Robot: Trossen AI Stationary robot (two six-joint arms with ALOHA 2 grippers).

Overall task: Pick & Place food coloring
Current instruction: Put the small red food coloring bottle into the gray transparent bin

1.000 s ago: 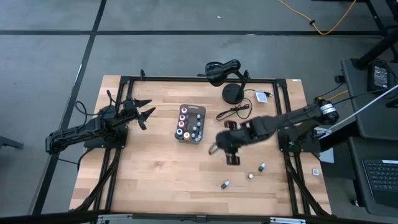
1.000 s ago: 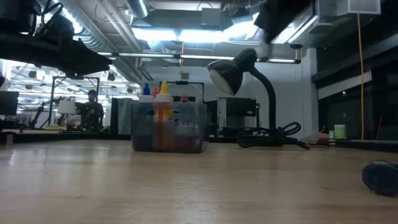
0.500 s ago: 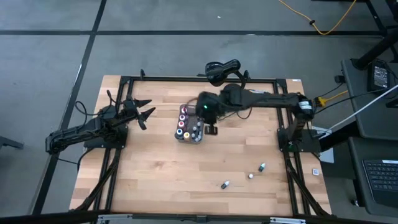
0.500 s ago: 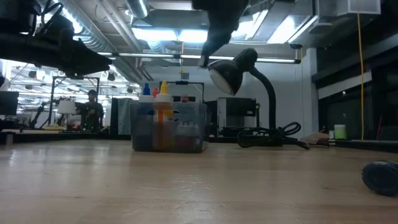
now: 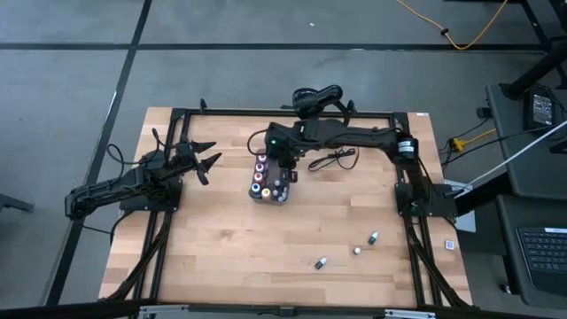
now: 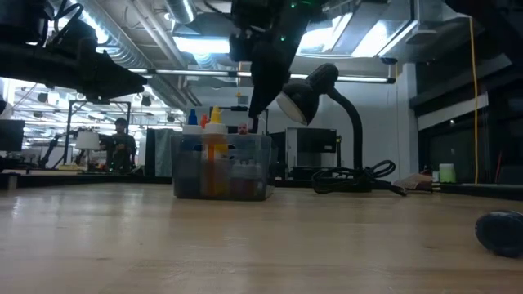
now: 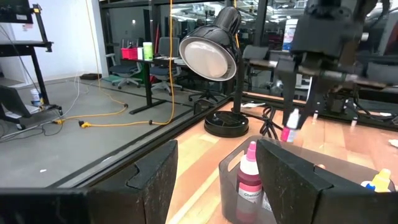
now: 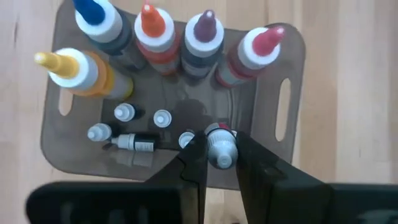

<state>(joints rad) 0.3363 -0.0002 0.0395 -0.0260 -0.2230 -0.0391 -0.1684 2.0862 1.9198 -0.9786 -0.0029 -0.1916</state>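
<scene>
low in the high view, near the bottom edge of the wooden table (image 5: 221, 248), three small loose food coloring bottles lie apart from one another: one at lower centre (image 5: 320, 262), one just right of it (image 5: 357, 251), and one a little higher and further right (image 5: 373, 237).

further up, at the centre of the table, sits the gray tray (image 5: 268, 176). in the right wrist view its back row holds four tall bottles with yellow (image 8: 69, 70), blue (image 8: 99, 20), orange (image 8: 155, 34) and purple (image 8: 201, 38) tips, plus a pink-tipped one (image 8: 256, 51). several tiny white-capped bottles stand or lie in the tray's front part (image 8: 134, 142).

right above the tray's right-hand side hangs the right gripper (image 5: 285, 168), its arm reaching in from the right of the frame. its jaws are narrow, pinched on one small food coloring bottle (image 8: 221, 148) with a white cap and a pink body, held over the tray and not touching it. the left wrist view shows this same bottle (image 7: 290, 126) dangling above the tray wall.

at centre left of the high view, the left gripper (image 5: 206, 159) waits off the tray's left side, well apart from it, jaws spread and holding nothing.

furthest back, at the table's top edge, stands a black desk lamp (image 5: 317, 99) with its cable (image 5: 335, 157).
</scene>
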